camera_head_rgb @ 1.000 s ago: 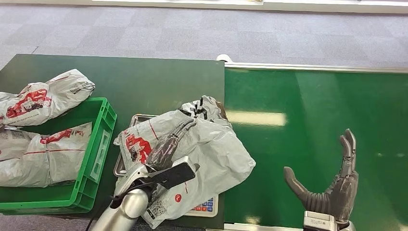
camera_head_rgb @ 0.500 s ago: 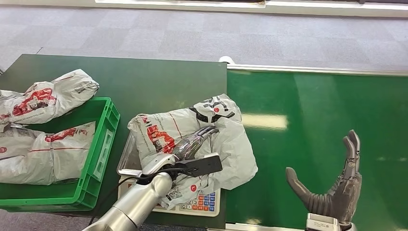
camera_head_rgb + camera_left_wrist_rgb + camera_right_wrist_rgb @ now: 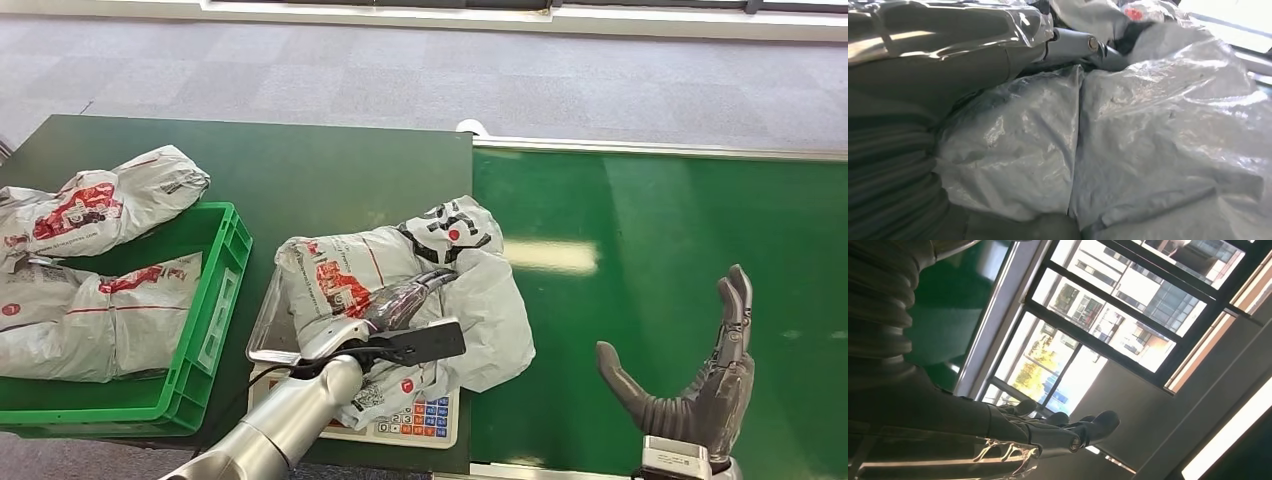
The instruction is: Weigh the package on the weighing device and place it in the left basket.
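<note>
Dark green tabletop (image 3: 300, 180) at frame centre: left hand (image 3: 395, 305) presses on crumpled grey plastic package (image 3: 480, 310) atop the metal-trayed scale (image 3: 425, 425); right hand (image 3: 700, 385) spread wide, holding nothing.

Package (image 3: 400, 290) glossy crinkled plastic, seemingly; basket (image 3: 205, 330) smooth plastic.

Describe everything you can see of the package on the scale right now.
The package is a crumpled grey plastic mailer bag with red and black print and a label near its front edge. It lies slumped across the scale, hiding most of the metal tray and overhanging toward the green belt. The left hand rests on top, fingers pressed into the plastic.
</note>
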Robot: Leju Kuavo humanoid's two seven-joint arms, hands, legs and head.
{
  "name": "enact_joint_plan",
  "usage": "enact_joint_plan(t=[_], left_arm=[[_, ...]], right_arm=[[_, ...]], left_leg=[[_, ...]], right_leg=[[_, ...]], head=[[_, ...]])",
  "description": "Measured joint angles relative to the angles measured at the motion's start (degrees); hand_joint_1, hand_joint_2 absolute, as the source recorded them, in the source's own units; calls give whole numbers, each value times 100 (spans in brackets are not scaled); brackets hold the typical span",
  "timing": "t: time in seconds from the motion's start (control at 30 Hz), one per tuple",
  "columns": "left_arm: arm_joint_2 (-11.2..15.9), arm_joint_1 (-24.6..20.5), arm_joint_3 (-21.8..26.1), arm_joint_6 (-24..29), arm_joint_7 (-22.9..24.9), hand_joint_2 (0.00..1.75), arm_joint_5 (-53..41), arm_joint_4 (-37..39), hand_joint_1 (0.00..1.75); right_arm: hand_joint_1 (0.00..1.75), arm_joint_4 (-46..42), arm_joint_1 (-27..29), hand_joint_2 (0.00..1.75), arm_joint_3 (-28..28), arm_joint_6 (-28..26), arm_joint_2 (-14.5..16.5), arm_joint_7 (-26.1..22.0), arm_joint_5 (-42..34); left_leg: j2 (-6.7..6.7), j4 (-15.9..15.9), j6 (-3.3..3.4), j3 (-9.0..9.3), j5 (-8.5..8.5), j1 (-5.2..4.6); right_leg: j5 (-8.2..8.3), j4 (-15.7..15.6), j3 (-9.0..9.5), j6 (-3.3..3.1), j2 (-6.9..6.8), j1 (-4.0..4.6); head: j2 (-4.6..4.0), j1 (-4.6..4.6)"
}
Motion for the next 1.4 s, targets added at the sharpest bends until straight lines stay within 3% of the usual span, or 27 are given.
enact_joint_plan(t=[0.23, 0.47, 0.63, 0.7, 0.8, 1.0, 1.2, 1.4], left_arm=[[146, 360, 244, 242, -506, 175, 941, -564, 134], [637, 1115, 485, 551, -740, 175, 1473, -2722, 132], [1081, 1529, 708, 1263, -1150, 175, 1487, -4587, 102], [1287, 1687, 825, 1499, -1308, 175, 1531, -5251, 110], [1529, 1852, 994, 1693, -1440, 175, 1575, -5955, 136], [1760, 1954, 1290, 2236, -1576, 175, 1567, -6773, 161], [1935, 2113, 2250, 2397, -1526, 175, 2188, -7180, 164], [2062, 2009, 3916, 2489, -1403, 175, 2397, -6581, 169]], right_arm=[[0, 134, -66, 175, 32, -21, -8, 43, -45], [0, 205, -12, 175, 48, -139, -28, 21, -67], [0, 205, 127, 175, 43, -269, -30, -13, -45], [0, 201, 199, 175, 40, -307, -29, -22, -37], [0, 177, 301, 175, 34, -320, -25, -26, -21], [0, 85, 420, 175, -12, -317, 4, -24, 4], [0, -27, 527, 175, -88, -295, 13, 9, -13], [0, -120, 662, 175, -177, -208, 36, 57, -23]], left_leg=[[8, 0, -1, -7, 3, 1], [15, 0, -2, -59, 4, 4], [18, -1, -4, -78, 2, 4], [19, -1, -4, -81, 2, 4], [19, -1, -4, -84, 2, 4], [20, -1, -4, -83, 2, 4], [21, -2, -5, -80, 2, 5], [32, -4, -5, -80, 2, 8]], right_leg=[[3, 2, -18, -1, 8, 1], [2, 4, -75, -2, 11, 4], [2, 5, -97, -2, 13, 4], [1, 5, -101, -3, 13, 4], [0, 4, -105, -3, 12, 4], [2, 4, -103, -2, 13, 4], [1, 4, -105, -4, 14, 4], [0, 5, -109, -5, 24, 8]], head=[[0, -1], [0, -1], [0, -1], [0, -1], [0, 0], [0, 0], [0, -1], [0, 2]])
